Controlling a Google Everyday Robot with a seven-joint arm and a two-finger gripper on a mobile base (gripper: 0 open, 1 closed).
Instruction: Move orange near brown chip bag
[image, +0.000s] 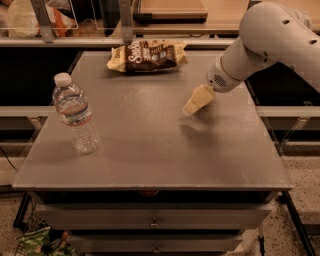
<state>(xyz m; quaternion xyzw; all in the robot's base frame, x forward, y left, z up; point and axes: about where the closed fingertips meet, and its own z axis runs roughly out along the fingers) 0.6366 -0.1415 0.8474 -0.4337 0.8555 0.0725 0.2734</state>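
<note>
The brown chip bag (148, 55) lies flat at the far edge of the grey table (150, 150), dark brown in the middle with pale ends. My gripper (194, 103) hangs from the white arm (270, 40) that reaches in from the upper right. It is just above the table's right-centre, in front of and to the right of the bag. The orange does not show anywhere in the camera view.
A clear plastic water bottle (75, 114) with a white cap stands upright on the left of the table. Drawers (152, 220) sit below the table's front edge. Shelving and a counter run behind the table.
</note>
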